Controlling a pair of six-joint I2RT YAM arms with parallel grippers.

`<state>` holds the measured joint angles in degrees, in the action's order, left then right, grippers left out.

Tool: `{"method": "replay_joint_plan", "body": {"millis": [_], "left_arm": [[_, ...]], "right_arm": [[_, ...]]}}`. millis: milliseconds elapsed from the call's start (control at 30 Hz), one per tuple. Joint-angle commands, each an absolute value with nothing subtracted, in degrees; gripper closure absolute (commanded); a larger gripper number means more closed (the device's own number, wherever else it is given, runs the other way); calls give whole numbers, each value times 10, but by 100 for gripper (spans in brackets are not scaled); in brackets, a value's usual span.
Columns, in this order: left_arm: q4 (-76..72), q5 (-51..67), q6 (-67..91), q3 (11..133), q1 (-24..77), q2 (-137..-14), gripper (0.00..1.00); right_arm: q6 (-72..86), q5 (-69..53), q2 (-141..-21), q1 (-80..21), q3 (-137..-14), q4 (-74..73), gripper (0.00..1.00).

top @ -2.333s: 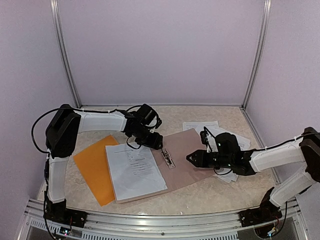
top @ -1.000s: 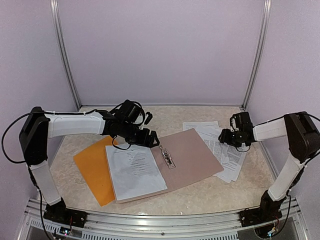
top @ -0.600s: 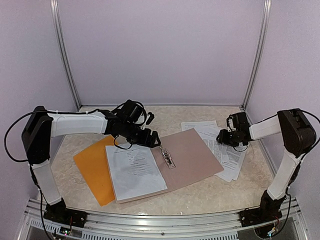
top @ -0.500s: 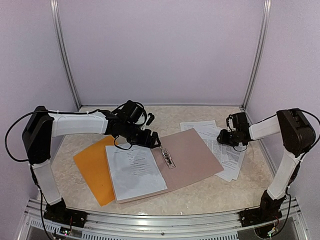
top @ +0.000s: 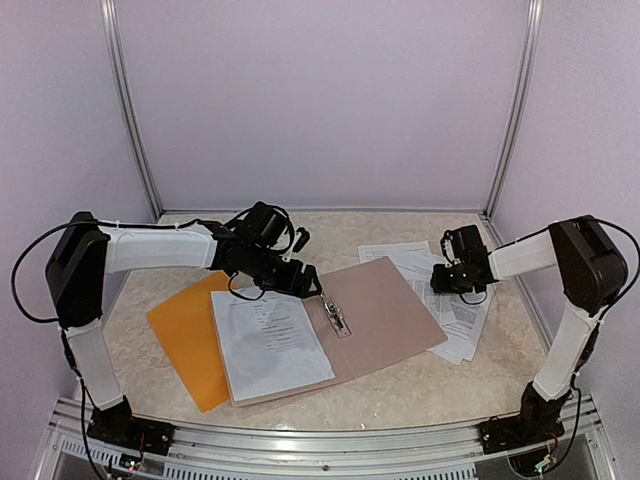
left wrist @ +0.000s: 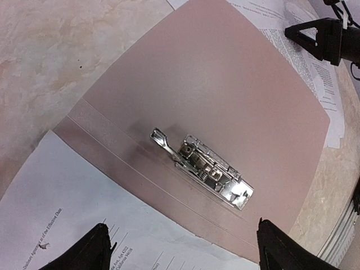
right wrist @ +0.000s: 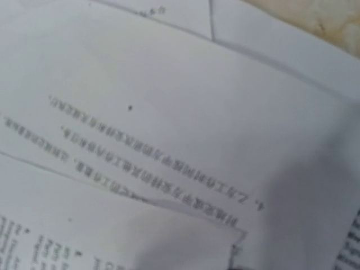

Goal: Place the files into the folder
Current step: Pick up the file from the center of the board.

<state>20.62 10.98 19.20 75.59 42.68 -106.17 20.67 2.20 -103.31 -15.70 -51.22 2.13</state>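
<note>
The files are loose printed white sheets; a pile (top: 455, 315) lies at the right, partly under the grey-brown clipboard (top: 385, 310). One more sheet (top: 270, 340) rests on the clipboard's left half. The orange folder (top: 185, 335) lies flat at the left, partly under that sheet. My left gripper (top: 305, 283) hangs open just above the metal clip (left wrist: 205, 166), nothing between its fingers (left wrist: 95, 250). My right gripper (top: 440, 280) is pressed down on the pile (right wrist: 169, 112). Its fingers hardly show in its wrist view, and whether they hold a sheet is unclear.
The marbled table (top: 420, 390) ends at a metal rail (top: 330, 440) in front. Pale walls close in the back and both sides. The clipboard (left wrist: 225, 95) fills the middle. From the left wrist the right gripper's black fingers (left wrist: 315, 39) show over the pile (left wrist: 315, 79).
My right gripper has slid a little left across the pile, and the top sheets have shifted slightly left with it. The left arm has stayed put.
</note>
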Motion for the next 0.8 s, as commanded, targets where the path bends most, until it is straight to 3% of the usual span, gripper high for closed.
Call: {"method": "replay_joint_plan", "body": {"millis": [0,267,433,733,767], "left_arm": [[218,115,184,768,424,-1073,14],[220,114,183,766,424,-1074,14],[224,112,181,766,424,-1078,14],[229,111,181,771,424,-1087,14],[230,111,181,771,424,-1087,14]], "right_arm": [[186,65,-1055,-175,-523,-35,67],[183,107,-1061,-186,-523,-43,82],[188,111,-1049,-186,-520,-35,100],[190,137,-991,-185,-520,-23,100],[187,137,-993,-185,-524,-25,94]]}}
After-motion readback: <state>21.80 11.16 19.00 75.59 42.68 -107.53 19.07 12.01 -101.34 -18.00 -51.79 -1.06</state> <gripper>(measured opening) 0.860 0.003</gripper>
